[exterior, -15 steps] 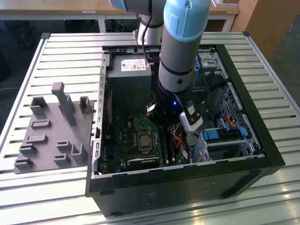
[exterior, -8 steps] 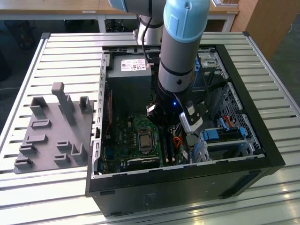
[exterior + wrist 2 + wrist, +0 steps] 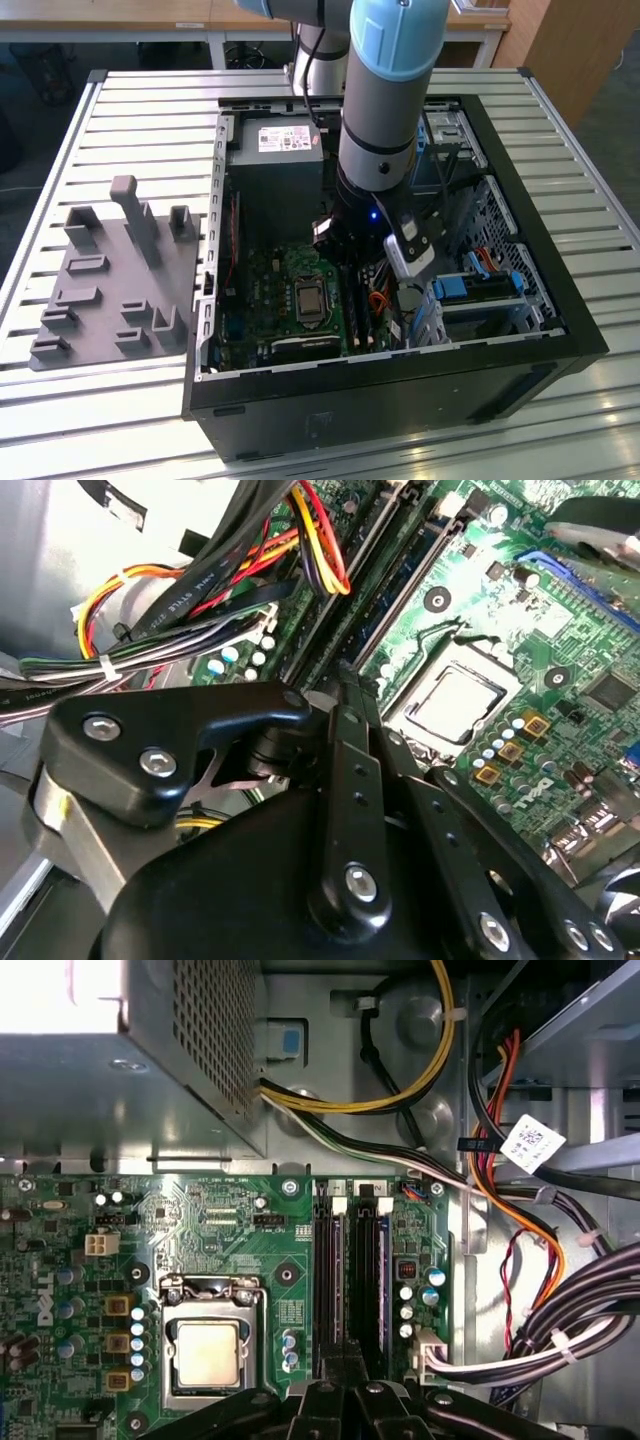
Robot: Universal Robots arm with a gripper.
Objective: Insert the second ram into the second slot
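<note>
Roughly speaking, the table [image 3: 120, 100] is showing open slats along its far edge and down the exterior view's left, giving room on that side. At that left a grey fixture [image 3: 110, 290] is lying flat, its pegs and blocks standing upright, well apart from the arm.

Just beside it, the case [image 3: 560, 300] is lying open, its walls closing in the working space on all four sides. Inside, a power supply [image 3: 275, 150] is sitting at the far left, with the board [image 3: 260, 290] nearer and the socket [image 3: 308, 300] in the middle of it. To the right of the socket the slots are running near to far.

In the first wrist view the ram [image 3: 340, 1270] is standing on edge in one of the slots beside the socket, showing as a thin dark-blue strip. A second dark-blue strip is standing two slots over.

Further right, cables [image 3: 520, 1220] are crowding the gap between the slots and the case wall, and blue brackets [image 3: 470, 285] are sitting at the near right.

The arm [image 3: 385, 90] is reaching almost straight down into the case. The gripper [image 3: 345, 1360] is hanging over the middle of the ram, its fingers [image 3: 345, 770] drawn together. Whether they are pinching the stick or only pressing on it cannot be told.
</note>
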